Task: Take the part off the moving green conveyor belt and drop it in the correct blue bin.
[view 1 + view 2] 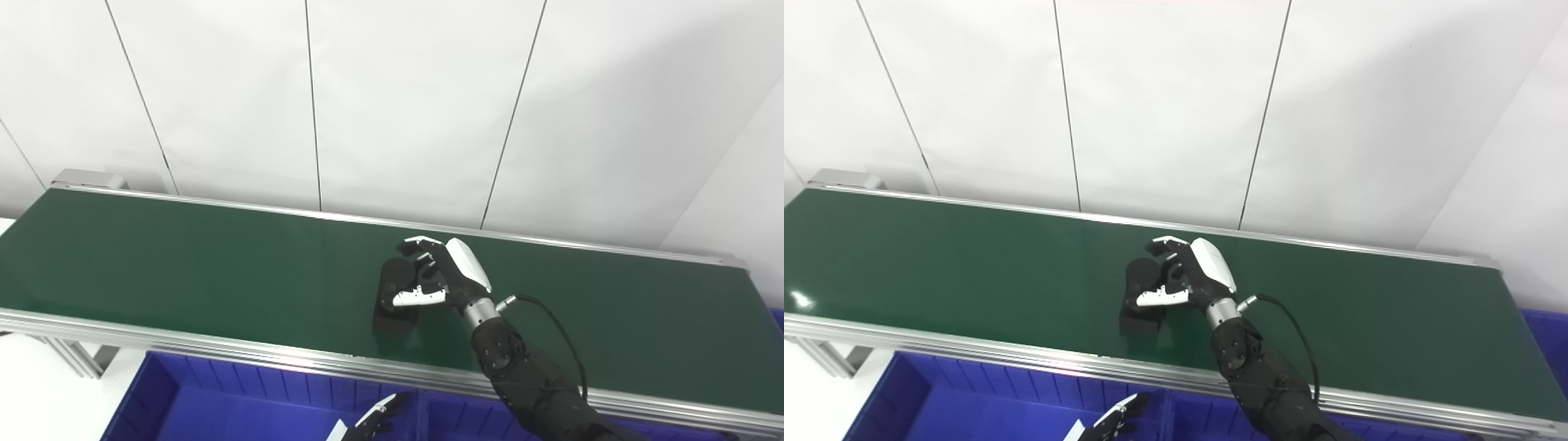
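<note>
A dark, rounded part (395, 283) rests on the green conveyor belt (184, 257), near its middle, with its reflection just below it. My right hand (444, 272) reaches over the belt from the lower right and curls round the part: the fingers (422, 248) are still open, held off its far right side and the white thumb (419, 298) lies across its near side. The part still touches the belt. Only the tips of my left hand (367, 422) show at the bottom edge, low over a blue bin (214, 398); its grip is hidden.
Blue bins sit below the belt's near metal rail (245, 352), split by a divider (420, 416). Another blue bin (1546, 334) shows past the belt's right end. White wall panels stand behind the belt. A cable (560, 331) loops from my right wrist.
</note>
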`<state>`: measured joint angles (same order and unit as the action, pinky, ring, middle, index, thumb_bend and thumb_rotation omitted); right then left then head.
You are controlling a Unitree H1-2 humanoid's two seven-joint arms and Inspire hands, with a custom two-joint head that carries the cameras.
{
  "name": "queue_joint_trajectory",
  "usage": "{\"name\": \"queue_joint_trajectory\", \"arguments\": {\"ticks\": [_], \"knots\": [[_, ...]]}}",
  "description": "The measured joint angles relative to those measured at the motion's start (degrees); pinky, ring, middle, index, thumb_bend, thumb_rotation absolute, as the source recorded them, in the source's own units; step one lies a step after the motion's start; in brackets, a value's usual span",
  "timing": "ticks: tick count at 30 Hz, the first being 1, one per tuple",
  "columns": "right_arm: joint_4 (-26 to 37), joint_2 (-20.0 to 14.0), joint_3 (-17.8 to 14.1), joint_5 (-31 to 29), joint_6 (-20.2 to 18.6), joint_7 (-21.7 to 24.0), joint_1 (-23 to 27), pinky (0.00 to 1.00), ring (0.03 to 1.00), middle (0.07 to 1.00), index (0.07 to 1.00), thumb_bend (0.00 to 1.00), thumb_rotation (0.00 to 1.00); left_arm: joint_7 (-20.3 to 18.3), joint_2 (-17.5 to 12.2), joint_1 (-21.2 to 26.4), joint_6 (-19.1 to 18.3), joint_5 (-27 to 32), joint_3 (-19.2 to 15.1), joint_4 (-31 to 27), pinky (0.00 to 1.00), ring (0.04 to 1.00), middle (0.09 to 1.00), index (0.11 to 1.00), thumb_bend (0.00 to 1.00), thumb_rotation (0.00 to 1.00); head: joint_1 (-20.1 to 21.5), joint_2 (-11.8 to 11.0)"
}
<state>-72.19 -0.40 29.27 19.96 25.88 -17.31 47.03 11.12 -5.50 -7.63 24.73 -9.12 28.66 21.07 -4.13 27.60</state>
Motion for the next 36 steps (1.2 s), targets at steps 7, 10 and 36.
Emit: {"name": "queue_joint_trajectory", "arguments": {"ticks": [7,10,36], "knots": [[-1.43,-0.31,0.13,1.48,0.5,-1.78,0.06,0.44,0.477,0.502,0.476,0.52,0.0,-0.19,-0.3,-0.44,0.0,0.63,-0.04,-0.24,0.87,0.916,0.921,0.9,0.65,0.91,0.53,0.18],[-1.47,-0.86,0.13,1.59,0.63,-1.73,0.03,0.39,0.432,0.468,0.493,0.53,0.0,-0.32,-0.6,-0.54,0.0,0.83,-0.12,-0.27,0.87,0.917,0.922,0.9,0.65,0.91,0.7,0.18],[9.75,-6.78,0.24,1.51,1.25,0.49,-5.4,0.26,0.318,0.411,0.513,0.52,0.0,-1.77,-0.82,-0.75,0.0,3.24,-1.0,-0.36,0.92,0.958,0.962,0.946,0.59,0.95,12.82,1.49]]}}
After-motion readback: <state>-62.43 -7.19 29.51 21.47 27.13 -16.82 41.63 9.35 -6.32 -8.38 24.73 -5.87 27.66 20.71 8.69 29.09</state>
